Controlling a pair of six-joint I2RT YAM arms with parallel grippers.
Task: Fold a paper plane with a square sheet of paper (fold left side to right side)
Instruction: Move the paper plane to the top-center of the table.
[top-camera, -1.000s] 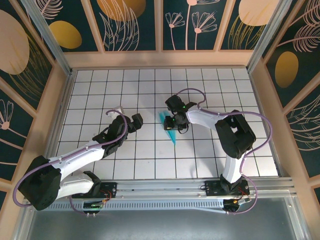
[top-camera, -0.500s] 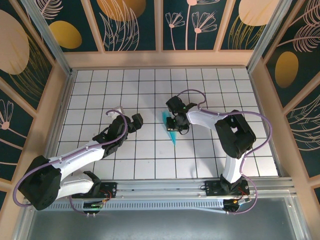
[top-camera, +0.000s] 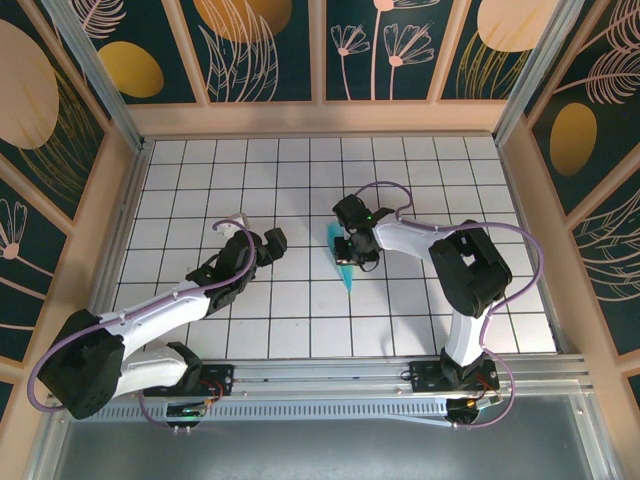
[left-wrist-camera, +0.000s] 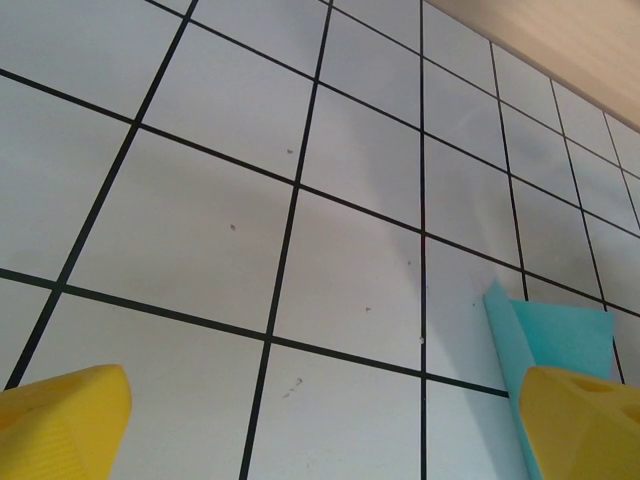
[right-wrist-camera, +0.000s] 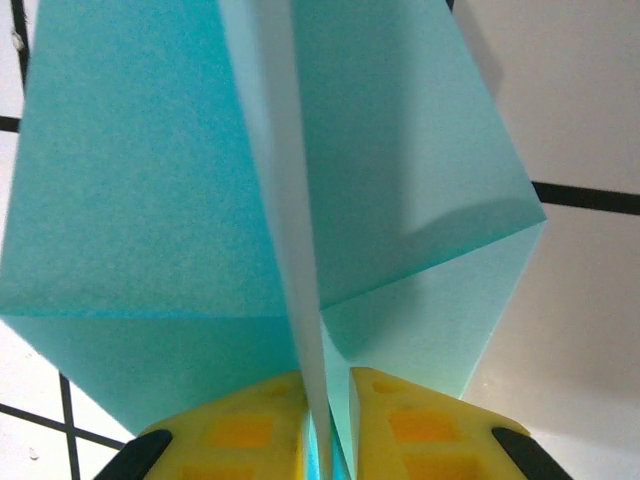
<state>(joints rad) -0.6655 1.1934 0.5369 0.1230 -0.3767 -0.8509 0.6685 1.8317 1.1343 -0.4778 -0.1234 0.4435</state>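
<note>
The turquoise sheet of paper (top-camera: 346, 270), folded into a slim pointed paper-plane shape, lies near the table's middle with its tip pointing toward the arms. My right gripper (top-camera: 350, 246) sits over its far end. In the right wrist view the yellow fingers (right-wrist-camera: 235, 432) stand on either side of an upright central ridge of the paper (right-wrist-camera: 150, 180), whose flaps spread to both sides; the gripper (right-wrist-camera: 328, 415) is still closing on it. My left gripper (top-camera: 274, 243) hovers open to the left of the paper. Its wrist view has the gripper (left-wrist-camera: 325, 430) over bare tiles, with the paper's edge (left-wrist-camera: 560, 335) by the right finger.
The white grid table (top-camera: 200, 180) is ringed by a low wooden wall (top-camera: 320, 118). Bare tiles lie between the two grippers and toward the far side. A metal rail (top-camera: 320, 372) with both arm bases runs along the near edge.
The right gripper's jaws are closing around the paper's raised ridge, and the paper looks narrower from above. The left arm has stayed where it was.
</note>
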